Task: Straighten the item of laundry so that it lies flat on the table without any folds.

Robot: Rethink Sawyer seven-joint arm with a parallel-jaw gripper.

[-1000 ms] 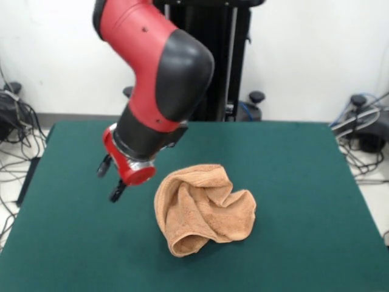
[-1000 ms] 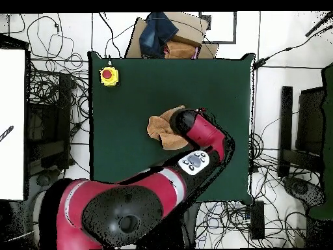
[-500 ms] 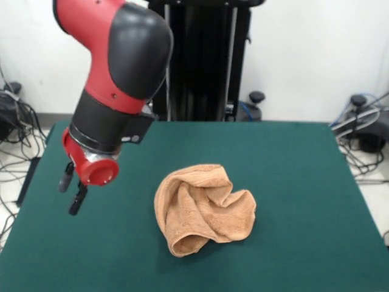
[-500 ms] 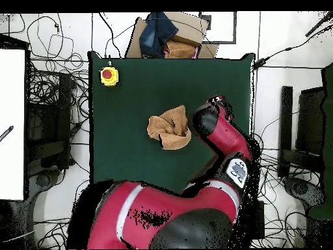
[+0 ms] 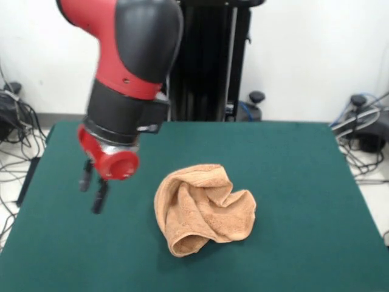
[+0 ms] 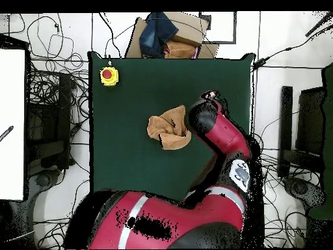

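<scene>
The towel (image 5: 203, 208) lies bunched mid-surface (image 5: 292, 182), folds unresolved. The end effector (image 5: 93, 190) hangs beside it, released and empty. Recommended: grip one outer corner low, then draw outward to avoid dragging the heap.

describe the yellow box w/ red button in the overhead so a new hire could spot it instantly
Start at the green table in the overhead view and go to its top-left corner. The yellow box sits there alone, well apart from the crumpled tan towel at the middle. It is the only yellow thing on the table, small, with a round red button on top.
</scene>
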